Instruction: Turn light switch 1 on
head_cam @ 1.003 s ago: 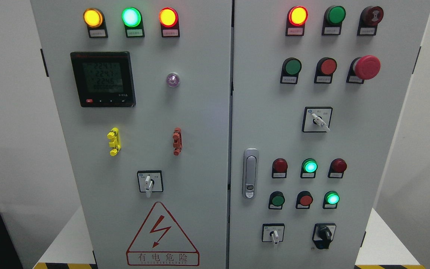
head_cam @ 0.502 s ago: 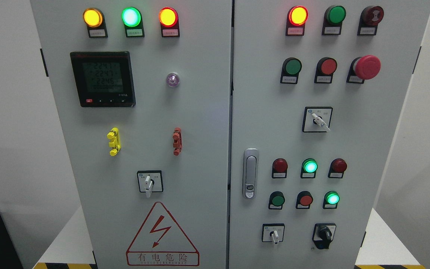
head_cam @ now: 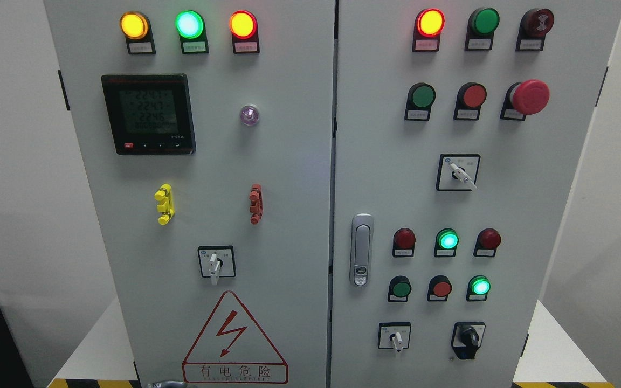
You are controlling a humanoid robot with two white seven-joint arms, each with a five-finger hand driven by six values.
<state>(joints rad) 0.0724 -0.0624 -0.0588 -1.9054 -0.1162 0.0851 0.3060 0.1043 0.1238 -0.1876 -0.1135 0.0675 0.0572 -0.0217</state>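
At the 6 o'clock edge I see a grey sliver of the left hand (head_cam: 166, 384); whether it is released or clenched I cannot tell. At 12 o'clock from it, on the grey steel cabinet door (head_cam: 289, 215), sits the white-levered, black-framed rotary switch (head_cam: 214, 263), untouched, with its lever pointing to 6 o'clock.

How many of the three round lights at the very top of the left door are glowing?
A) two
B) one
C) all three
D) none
C: the yellow light, the green light and the red light in the top row of the left door all shine brightly.
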